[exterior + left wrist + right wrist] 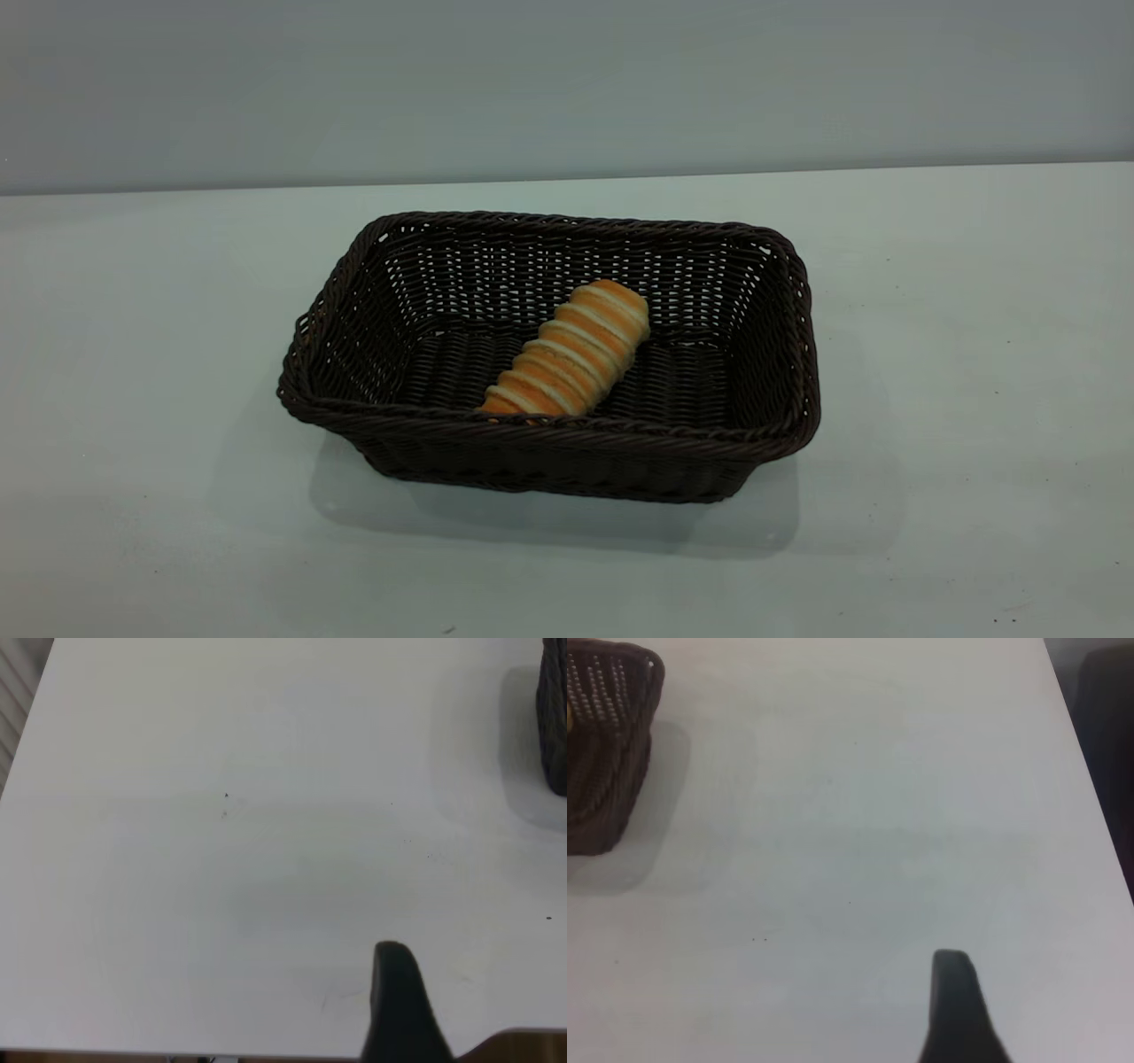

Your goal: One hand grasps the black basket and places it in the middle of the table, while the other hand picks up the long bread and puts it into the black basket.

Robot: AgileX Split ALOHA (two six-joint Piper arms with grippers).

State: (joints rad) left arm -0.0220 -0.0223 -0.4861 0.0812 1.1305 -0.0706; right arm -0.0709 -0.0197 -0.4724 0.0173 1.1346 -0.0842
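Note:
The black basket (549,354) stands in the middle of the table (974,354). The long bread (571,353) lies slantwise inside it, one end against the near wall. Neither arm shows in the exterior view. In the left wrist view my left gripper (394,958) shows as one dark tapered tip over bare table, empty, with the basket's corner (554,718) far off. In the right wrist view my right gripper (950,963) shows the same way, empty, with the basket's end (607,744) far off. Both grippers are well away from the basket.
A grey wall runs behind the table's far edge. The table edge (532,1032) lies close by the left gripper. A dark object (1107,744) stands beyond the table's side edge in the right wrist view.

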